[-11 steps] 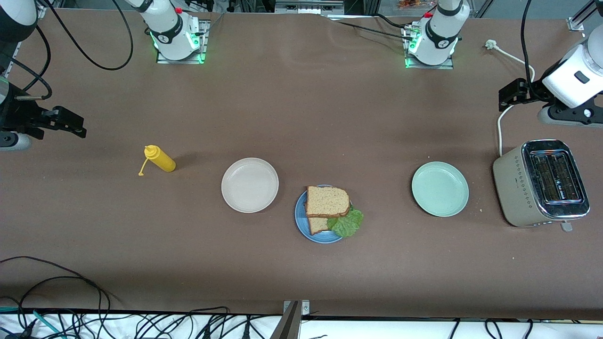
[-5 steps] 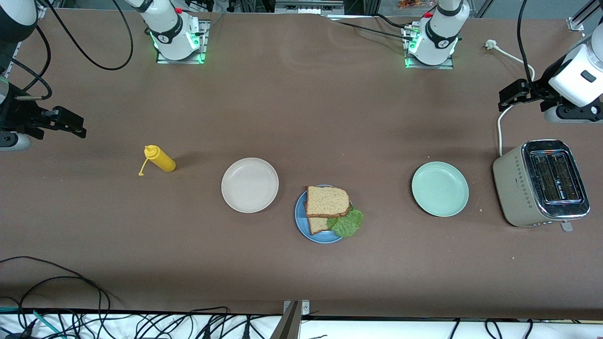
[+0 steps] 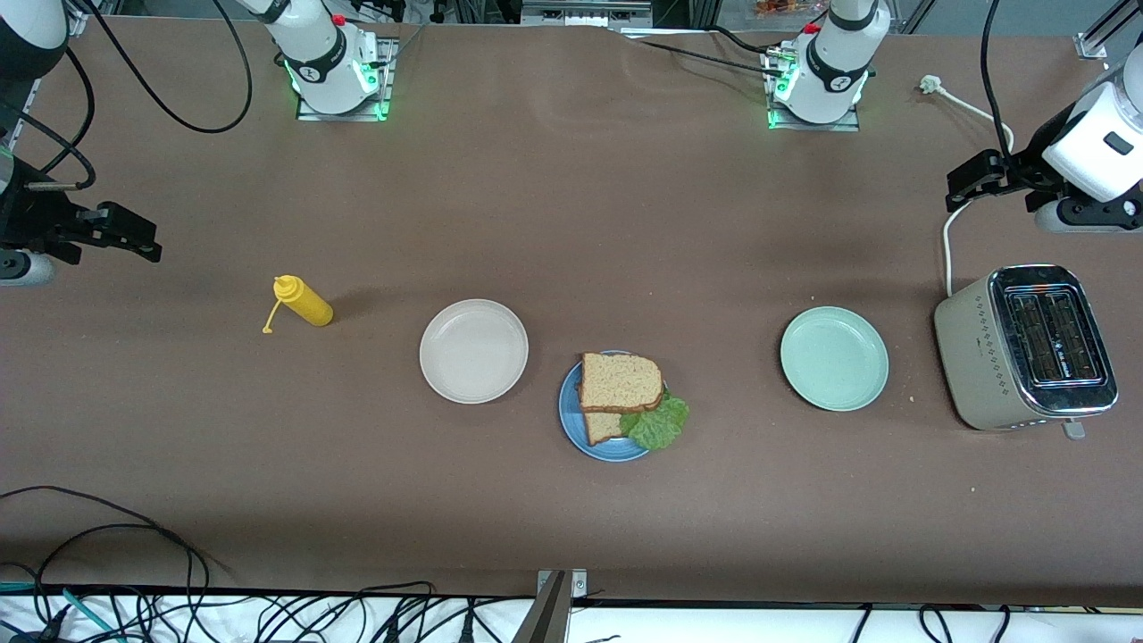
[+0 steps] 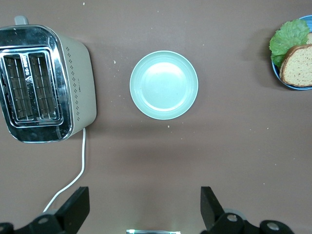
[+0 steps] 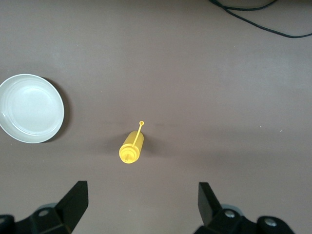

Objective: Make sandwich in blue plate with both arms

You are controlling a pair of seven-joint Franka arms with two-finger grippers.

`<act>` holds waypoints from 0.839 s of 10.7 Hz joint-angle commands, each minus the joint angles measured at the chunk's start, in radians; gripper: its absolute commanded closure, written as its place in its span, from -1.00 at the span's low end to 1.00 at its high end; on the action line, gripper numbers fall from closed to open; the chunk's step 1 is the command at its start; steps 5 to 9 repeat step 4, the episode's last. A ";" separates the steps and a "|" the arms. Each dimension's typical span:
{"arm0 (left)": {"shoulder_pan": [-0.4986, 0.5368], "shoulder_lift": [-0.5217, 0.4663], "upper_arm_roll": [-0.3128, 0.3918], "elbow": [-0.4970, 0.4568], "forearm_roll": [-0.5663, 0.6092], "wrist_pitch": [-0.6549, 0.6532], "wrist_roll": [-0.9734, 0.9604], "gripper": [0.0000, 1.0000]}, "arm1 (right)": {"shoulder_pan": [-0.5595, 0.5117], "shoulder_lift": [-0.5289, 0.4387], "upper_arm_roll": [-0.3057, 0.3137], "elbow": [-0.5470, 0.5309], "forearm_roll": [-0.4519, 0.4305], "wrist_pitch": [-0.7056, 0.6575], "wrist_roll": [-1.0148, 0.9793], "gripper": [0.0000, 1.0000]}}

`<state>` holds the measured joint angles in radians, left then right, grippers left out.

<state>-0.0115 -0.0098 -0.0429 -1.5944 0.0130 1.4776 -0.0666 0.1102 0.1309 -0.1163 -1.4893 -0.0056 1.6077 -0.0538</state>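
Observation:
The blue plate (image 3: 572, 418) sits mid-table toward the front camera. On it lie two brown bread slices, the upper slice (image 3: 621, 382) partly over the lower slice (image 3: 600, 426), with a green lettuce leaf (image 3: 659, 423) hanging over the rim. My left gripper (image 3: 969, 183) is open and empty, up over the white cord by the toaster. In the left wrist view the left gripper (image 4: 144, 197) shows wide open, with the lettuce (image 4: 287, 39) and bread (image 4: 298, 66) at the edge. My right gripper (image 3: 134, 237) is open and empty over the right arm's end of the table; the right wrist view (image 5: 141, 192) shows it the same.
A cream-white plate (image 3: 473, 350) and a mint-green plate (image 3: 834, 358) flank the blue plate. A yellow squeeze bottle (image 3: 304, 302) lies toward the right arm's end. A toaster (image 3: 1027, 346) with a white cord (image 3: 948, 234) stands at the left arm's end. Cables run along the front edge.
The left arm's wrist has drifted slightly toward the bases' edge of the table. The right arm and everything on the table have stayed put.

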 commanded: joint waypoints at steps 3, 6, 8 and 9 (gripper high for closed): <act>0.013 -0.003 -0.006 0.040 -0.018 -0.014 -0.004 -1.00 | -0.004 -0.004 -0.005 0.009 0.019 0.000 0.005 -1.00; 0.019 -0.001 -0.005 0.047 -0.019 -0.014 -0.012 -1.00 | -0.004 -0.004 -0.005 0.009 0.019 0.000 0.005 -1.00; 0.019 -0.001 -0.005 0.047 -0.019 -0.014 -0.012 -1.00 | -0.004 -0.004 -0.005 0.009 0.019 0.000 0.005 -1.00; 0.019 -0.001 -0.005 0.047 -0.019 -0.014 -0.012 -1.00 | -0.004 -0.004 -0.005 0.009 0.019 0.000 0.005 -1.00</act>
